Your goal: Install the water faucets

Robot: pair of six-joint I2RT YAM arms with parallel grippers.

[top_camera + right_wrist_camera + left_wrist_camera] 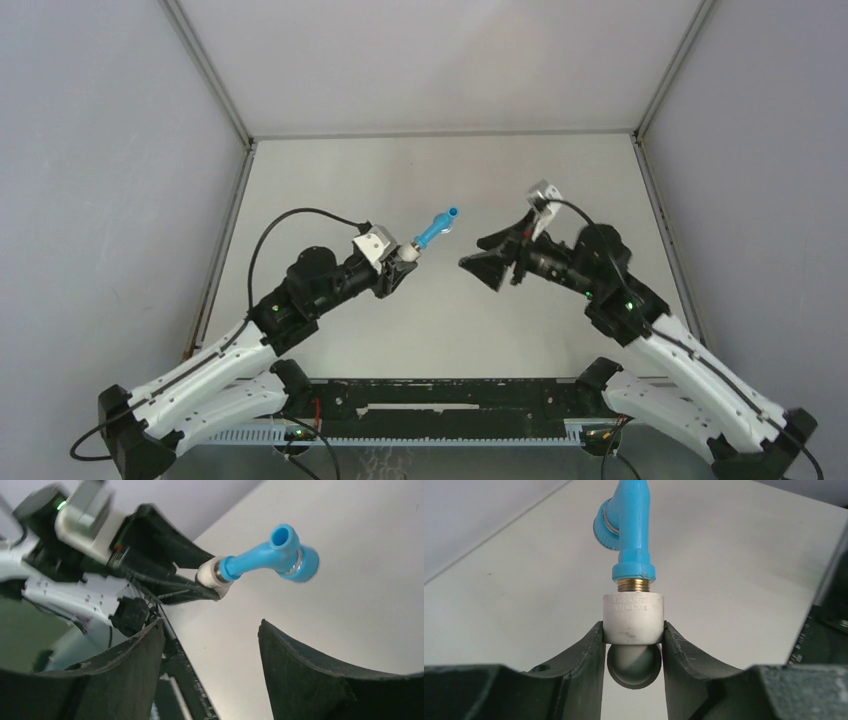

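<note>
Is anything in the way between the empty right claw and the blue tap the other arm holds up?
Nothing visible. The right gripper, jaws open, faces the blue tap across open air. The tap sits in a white fitting, and the left gripper clamps only that fitting, leaving the tap's body free.

The left arm (215, 355) reaches from its base toward 1 o'clock. The left end effector (405, 258) has both fingers (586, 655) pressed on a white fitting (633, 617). The right arm (690, 350) bends toward 10 o'clock. The right end effector (484, 256) points to 9 o'clock with its fingers (130, 670) spread apart. Both wrists seem lifted in the air.
</note>
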